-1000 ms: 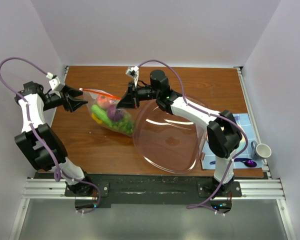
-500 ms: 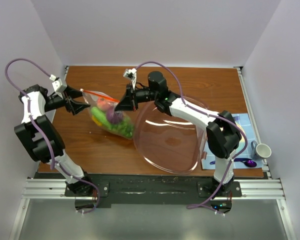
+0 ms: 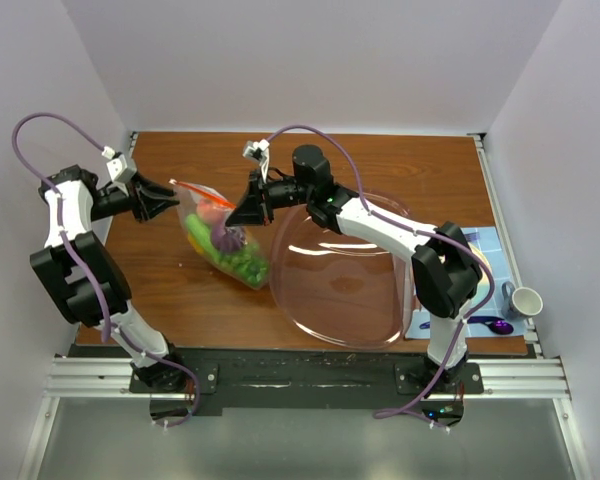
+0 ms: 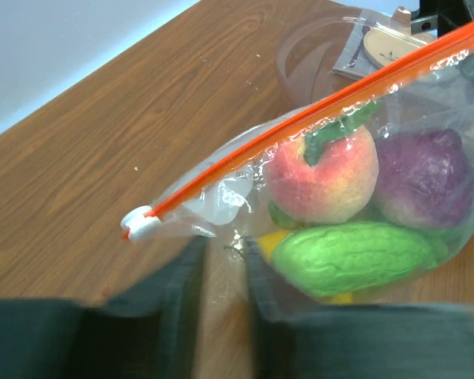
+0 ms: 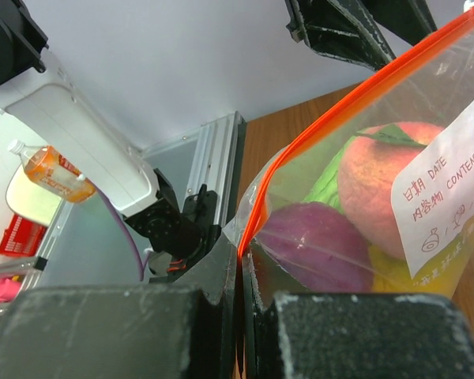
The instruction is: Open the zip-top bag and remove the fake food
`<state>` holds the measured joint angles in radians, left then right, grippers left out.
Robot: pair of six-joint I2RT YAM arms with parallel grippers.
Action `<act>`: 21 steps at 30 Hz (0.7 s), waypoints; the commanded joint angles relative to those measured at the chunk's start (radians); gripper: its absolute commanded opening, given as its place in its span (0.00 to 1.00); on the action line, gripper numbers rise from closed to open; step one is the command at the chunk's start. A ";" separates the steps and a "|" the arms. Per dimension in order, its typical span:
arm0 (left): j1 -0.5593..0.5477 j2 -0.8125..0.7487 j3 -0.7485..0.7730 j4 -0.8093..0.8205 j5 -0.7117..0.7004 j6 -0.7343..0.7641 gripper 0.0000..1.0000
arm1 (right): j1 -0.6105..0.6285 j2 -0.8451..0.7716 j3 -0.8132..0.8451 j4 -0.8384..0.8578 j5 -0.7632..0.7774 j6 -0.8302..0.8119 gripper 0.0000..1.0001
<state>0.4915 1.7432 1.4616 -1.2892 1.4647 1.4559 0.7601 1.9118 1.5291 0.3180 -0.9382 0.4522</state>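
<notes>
Zip-top bag (image 3: 224, 240) in right gripper (image 3: 238, 214)

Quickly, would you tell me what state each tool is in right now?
Left tool: narrow gap at a corner of the small clear plastic zip-top bag; grip cannot be told.
Right tool: closed on the bag's red-orange zip strip.

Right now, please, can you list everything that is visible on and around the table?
table: one, brown wood
zip-top bag: one, clear with orange zip strip, table's left half
fake food: at least four, pink-orange, purple, green, yellow, inside the bag
bowl: one, clear pinkish, table's middle
mat: one, blue, table's right edge
cup: one, white, right of the mat
spoon: one, purple, beside the cup
left pincer: one, black, at the bag's left end
right pincer: one, black, shut on the bag's zip strip
</notes>
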 commanded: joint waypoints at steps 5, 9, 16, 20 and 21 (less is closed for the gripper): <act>0.050 -0.157 -0.040 0.180 0.243 -0.167 0.00 | 0.002 -0.060 0.013 -0.006 -0.014 -0.038 0.00; 0.088 -0.234 -0.053 0.391 0.240 -0.310 0.00 | 0.002 -0.054 0.022 -0.086 0.001 -0.107 0.00; 0.099 -0.368 -0.188 0.890 0.240 -0.756 0.00 | 0.004 -0.045 0.055 -0.143 0.058 -0.167 0.00; 0.110 -0.399 -0.219 0.913 0.240 -0.796 0.00 | 0.002 -0.025 0.121 -0.272 0.128 -0.240 0.00; 0.116 -0.404 -0.227 0.913 0.240 -0.799 0.00 | 0.002 -0.023 0.132 -0.284 0.125 -0.247 0.00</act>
<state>0.5873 1.3716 1.2663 -0.5205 1.4723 0.7925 0.7609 1.9114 1.5574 0.1047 -0.8658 0.2932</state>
